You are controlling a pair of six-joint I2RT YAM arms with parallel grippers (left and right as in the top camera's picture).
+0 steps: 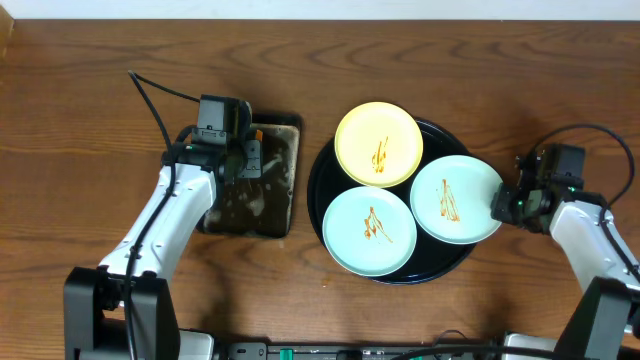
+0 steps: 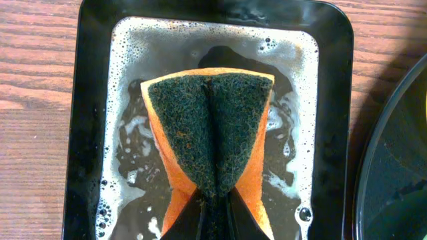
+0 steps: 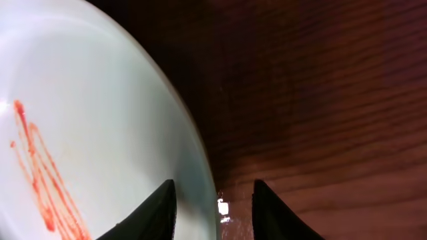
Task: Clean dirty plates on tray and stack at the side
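Plates [image 1: 378,145] sit on the tray [image 1: 320,182], the 3 o'clock mint one [image 1: 455,198] overhanging toward the right tool [image 3: 213,188], whose jaws straddle its rim unclosed and should close squarely before lifting, while the left tool [image 2: 213,213] pinches the folded sponge [image 2: 210,127] over the soapy pan [image 2: 87,133].

I see a dark brown wood-grain table [image 1: 70,110] filling the overhead view. Past its far edge runs a plain pale strip [image 1: 420,8]; wall or floor, I cannot tell.

3 plates [image 1: 378,143] [image 1: 370,230] [image 1: 456,198], 1 blk tray [image 1: 319,178], 1 pan [image 1: 281,180], 1 sponge [image 2: 210,133]
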